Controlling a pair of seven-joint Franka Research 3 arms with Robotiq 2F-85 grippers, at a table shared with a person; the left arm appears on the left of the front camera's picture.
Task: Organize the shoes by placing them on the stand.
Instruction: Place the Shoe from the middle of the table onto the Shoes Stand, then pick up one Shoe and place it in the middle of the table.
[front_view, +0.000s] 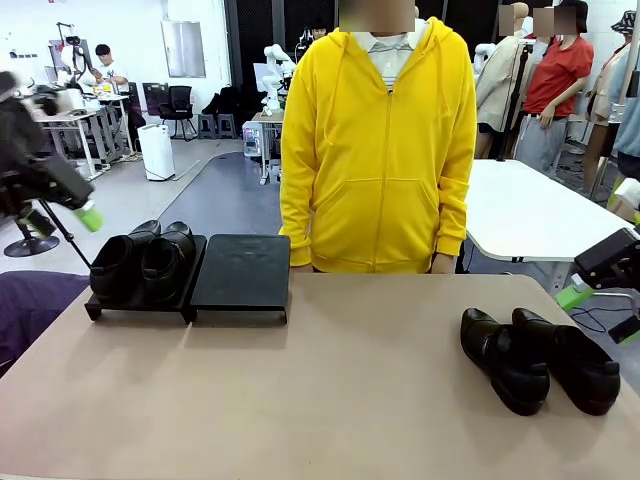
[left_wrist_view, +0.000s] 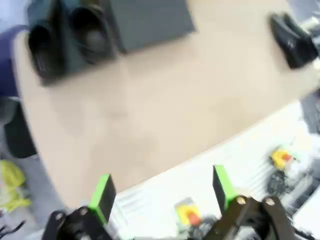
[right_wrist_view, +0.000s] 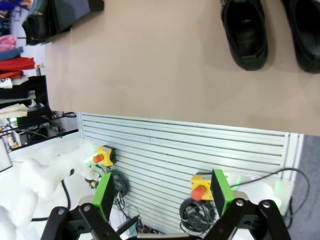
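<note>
I counted four glossy black leather loafers in all. Two sat side by side on the left panel of the low black slanted two-panel stand, far left; two lay on the tan table, near right. The left gripper and the right gripper both hung with fingers apart, holding nothing.

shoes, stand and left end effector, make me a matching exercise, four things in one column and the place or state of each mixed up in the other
Column one
1. stand's left panel
2. stand's right panel
3. loose shoes
4. left end effector

Column two
a. open, holding nothing
b. bare
c. on the tabletop, robot's right side
d. carries two shoes

Pairs: 1-d, 2-b, 3-c, 4-a
</note>
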